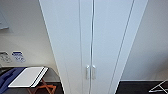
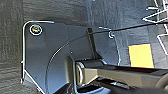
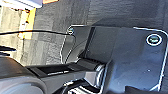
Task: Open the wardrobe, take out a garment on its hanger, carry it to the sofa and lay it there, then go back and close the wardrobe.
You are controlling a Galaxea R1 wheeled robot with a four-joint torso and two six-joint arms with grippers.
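Observation:
The wardrobe (image 1: 100, 37) stands right in front of me in the head view, tall and white, with both full-height doors shut. Its two small vertical white handles (image 1: 90, 72) sit side by side at the seam between the doors, low in the picture. The garment and the hanger are hidden behind the shut doors. Both wrist views look down at dark grey carpet past the robot's own dark plate.
A small table with a white top (image 1: 27, 76) on orange-brown crossed legs stands left of the wardrobe, something blue (image 1: 7, 76) beside it. A white wire frame (image 1: 160, 87) sits on the dark floor at right. An orange-yellow patch (image 2: 140, 55) lies on the carpet.

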